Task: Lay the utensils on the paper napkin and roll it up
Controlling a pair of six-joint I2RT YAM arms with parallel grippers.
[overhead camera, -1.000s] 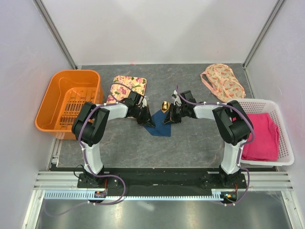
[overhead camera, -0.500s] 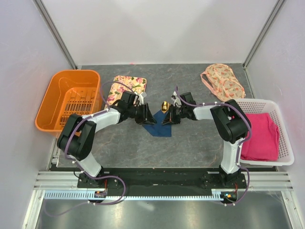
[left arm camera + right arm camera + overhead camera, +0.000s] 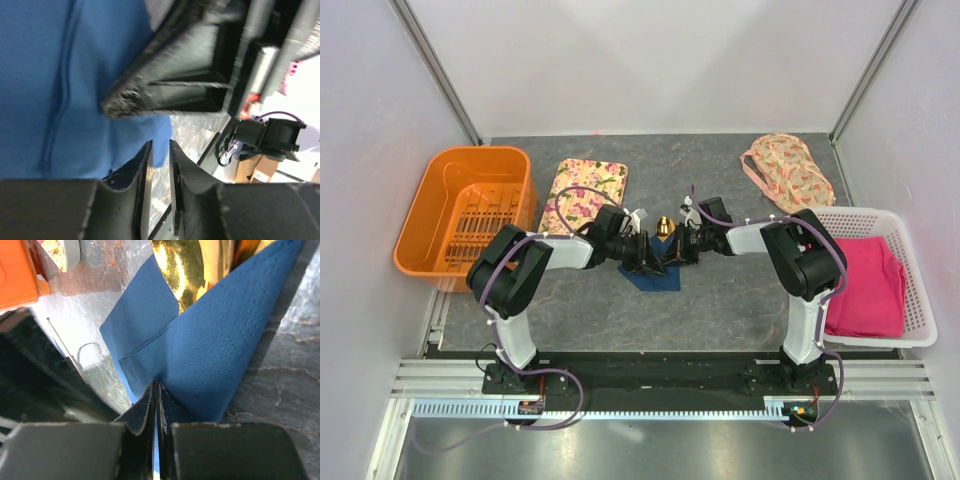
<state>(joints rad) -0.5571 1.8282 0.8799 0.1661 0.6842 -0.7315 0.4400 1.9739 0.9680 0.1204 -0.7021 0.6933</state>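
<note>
Here, mid-roll: the navy paper napkin [image 3: 200, 355], central on the table [image 3: 720, 180], partly wraps a gold spoon [image 3: 182, 270] — right gripper [image 3: 156, 390] pinches its fold; left gripper [image 3: 159, 150] nearly closed, grip indeterminable. Rolling appears unfinished.

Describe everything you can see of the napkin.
The napkin is thin, dark blue paper with a dotted emboss. It lies on the grey table, with two flaps folded over the gold utensils, whose spoon bowl pokes out. The right gripper pinches its fold with shut jaws.
</note>
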